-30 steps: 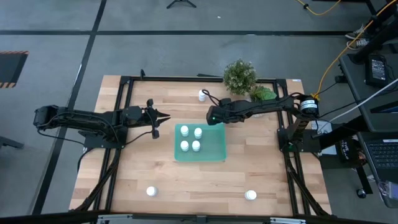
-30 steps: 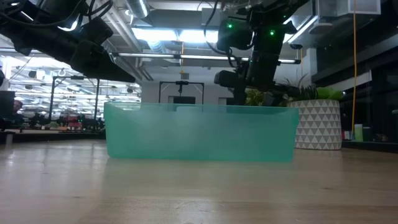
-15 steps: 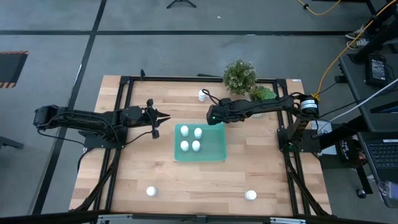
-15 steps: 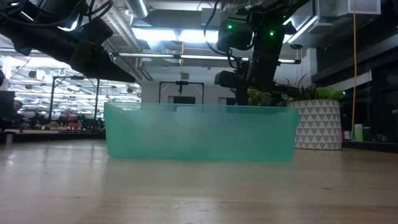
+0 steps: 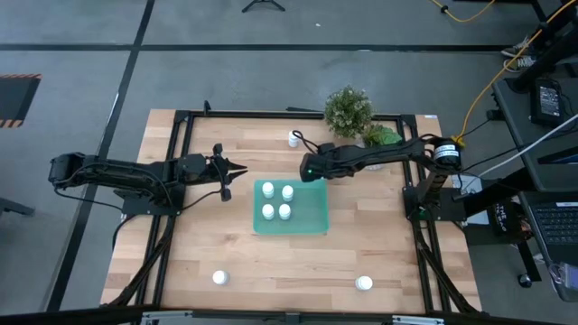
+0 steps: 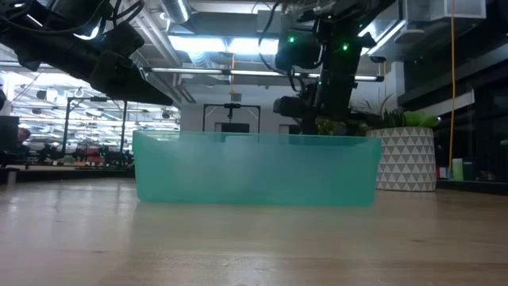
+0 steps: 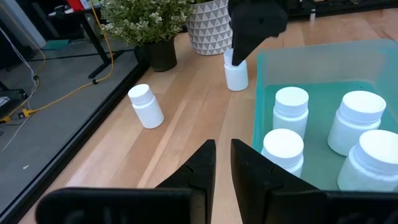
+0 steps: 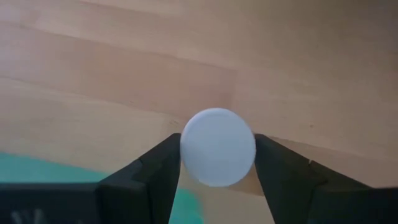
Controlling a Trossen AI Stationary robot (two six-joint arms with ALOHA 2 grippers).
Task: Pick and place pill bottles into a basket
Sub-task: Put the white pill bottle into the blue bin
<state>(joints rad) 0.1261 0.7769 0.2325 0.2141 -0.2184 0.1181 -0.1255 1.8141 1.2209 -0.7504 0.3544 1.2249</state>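
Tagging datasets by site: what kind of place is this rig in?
Probably a robotics lab or open industrial workspace. The wooden table stands on a grey concrete floor marked with tape lines, the low view shows exposed ceiling ducts and strip lights, and cabled equipment sits beside the table.

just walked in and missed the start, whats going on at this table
The right gripper has its fingers part open on either side of the cap of a pill bottle standing on the wood beside the teal basket. Four bottles already sit in the basket. Three more wait on the table: one near the plant and two near the front edge. The left gripper, shut and empty, waits left of the basket.
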